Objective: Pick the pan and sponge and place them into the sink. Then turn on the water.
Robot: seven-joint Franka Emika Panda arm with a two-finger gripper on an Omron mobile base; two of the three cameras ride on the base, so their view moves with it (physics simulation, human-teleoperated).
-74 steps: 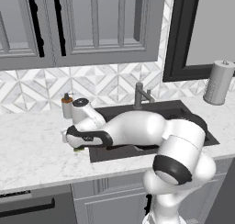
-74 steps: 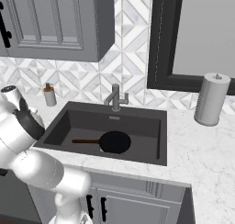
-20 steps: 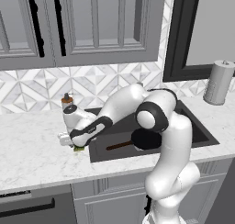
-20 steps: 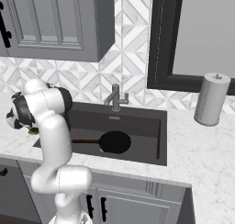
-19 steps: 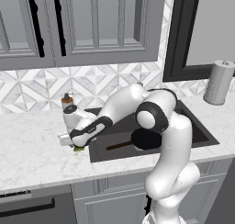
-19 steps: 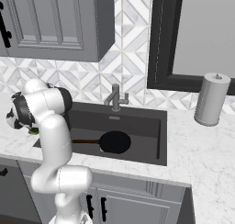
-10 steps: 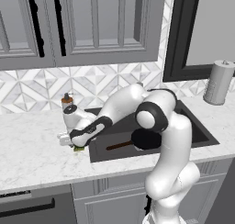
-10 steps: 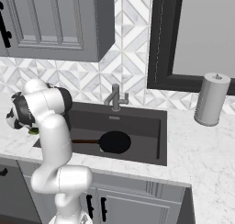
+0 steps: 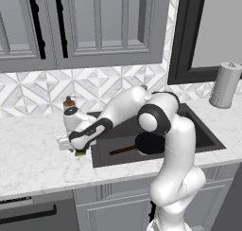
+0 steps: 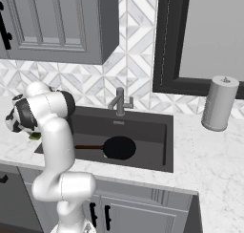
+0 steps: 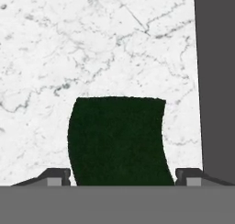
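Observation:
The sponge (image 11: 117, 140) lies dark green face up on the white marble counter, just left of the sink's edge (image 11: 215, 81). My gripper (image 11: 121, 177) is straight above it, open, with one fingertip (image 11: 55, 176) on each side, close to the sponge's edges. In the left base view the hand (image 9: 78, 142) is pressed low over the yellow-green sponge (image 9: 80, 153) at the sink's (image 9: 203, 135) left rim. The black pan (image 10: 119, 147) lies flat in the sink (image 10: 143, 117), handle pointing left. No water runs from the faucet (image 10: 119, 100).
A soap bottle (image 9: 69, 102) stands just behind the hand on the counter. A paper towel roll (image 10: 218, 103) stands right of the sink. Wall cabinets hang above, and my arm arches over the sink's left half.
Since the oldest frames the arm has risen into an arch over the sink, with the hand staying at the sponge. Over the last second the hand and arm shift slightly left.

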